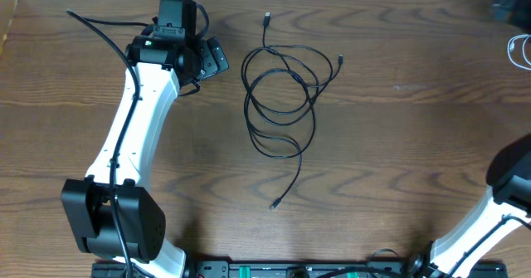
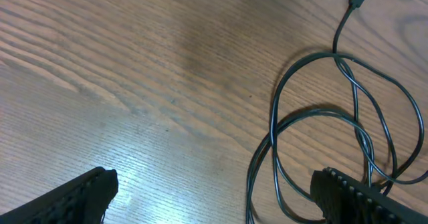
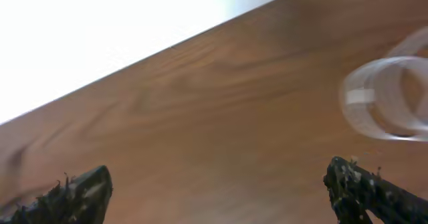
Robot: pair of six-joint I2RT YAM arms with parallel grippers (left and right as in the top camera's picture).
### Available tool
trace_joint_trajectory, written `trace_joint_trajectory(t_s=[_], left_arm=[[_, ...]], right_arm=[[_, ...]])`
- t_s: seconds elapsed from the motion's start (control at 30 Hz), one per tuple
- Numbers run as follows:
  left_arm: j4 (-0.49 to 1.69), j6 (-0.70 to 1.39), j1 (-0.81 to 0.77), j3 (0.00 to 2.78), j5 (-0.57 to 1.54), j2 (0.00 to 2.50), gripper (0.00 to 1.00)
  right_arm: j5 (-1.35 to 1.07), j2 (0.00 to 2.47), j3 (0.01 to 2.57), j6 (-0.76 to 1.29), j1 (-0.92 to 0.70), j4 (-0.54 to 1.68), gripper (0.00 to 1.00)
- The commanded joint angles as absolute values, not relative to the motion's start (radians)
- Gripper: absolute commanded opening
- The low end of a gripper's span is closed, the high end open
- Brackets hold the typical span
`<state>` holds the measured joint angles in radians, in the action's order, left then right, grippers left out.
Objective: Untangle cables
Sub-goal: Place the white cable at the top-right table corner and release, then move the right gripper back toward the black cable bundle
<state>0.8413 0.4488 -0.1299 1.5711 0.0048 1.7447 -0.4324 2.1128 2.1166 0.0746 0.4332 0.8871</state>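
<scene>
A long black cable (image 1: 314, 116) lies in overlapping loops at the table's middle, its plug ends pointing away from the coil. My left gripper (image 1: 217, 58) stands open just left of the coil's top. In the left wrist view the left gripper (image 2: 214, 184) hangs over the wood, and the black cable's (image 2: 273, 117) loops lie well below its fingers, toward the right fingertip's side, untouched. A white cable (image 1: 521, 50) lies coiled at the right edge. In the right wrist view my right gripper (image 3: 217, 177) is open and empty, with the blurred white cable (image 3: 364, 97) ahead to the right.
The table's far edge (image 3: 167, 47) runs close ahead of the right gripper. A dark part of the right arm (image 1: 508, 6) shows at the top right corner, and its lower links (image 1: 506, 187) at the bottom right. The left arm (image 1: 133, 129) spans the left side.
</scene>
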Motion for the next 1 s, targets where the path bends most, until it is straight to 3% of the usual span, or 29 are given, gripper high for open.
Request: trace_joint_trajectory(t_s=[0.0, 0.4, 0.43, 0.73, 0.97], left_arm=[[0.846, 0.450, -0.130, 1.564, 0.003, 1.733, 0.98], [0.846, 0.450, -0.130, 1.564, 0.003, 1.733, 0.98], [0.846, 0.450, -0.130, 1.564, 0.003, 1.733, 0.98], [0.846, 0.450, -0.130, 1.564, 0.038, 1.733, 0.98], [0.867, 0.451, -0.130, 1.563, 0.042, 1.734, 0.98]], right_arm=[[-0.604, 2.106, 2.120, 0.065, 0.303, 0.974, 0.99], [-0.312, 2.136, 2.021, 0.060, -0.152, 1.092, 0.99], [-0.312, 2.136, 1.996, 0.071, -0.177, 1.095, 0.95], [-0.313, 2.136, 1.828, 0.164, -0.272, 1.195, 0.84], [-0.320, 2.137, 1.694, 0.261, -0.351, 1.065, 0.78]])
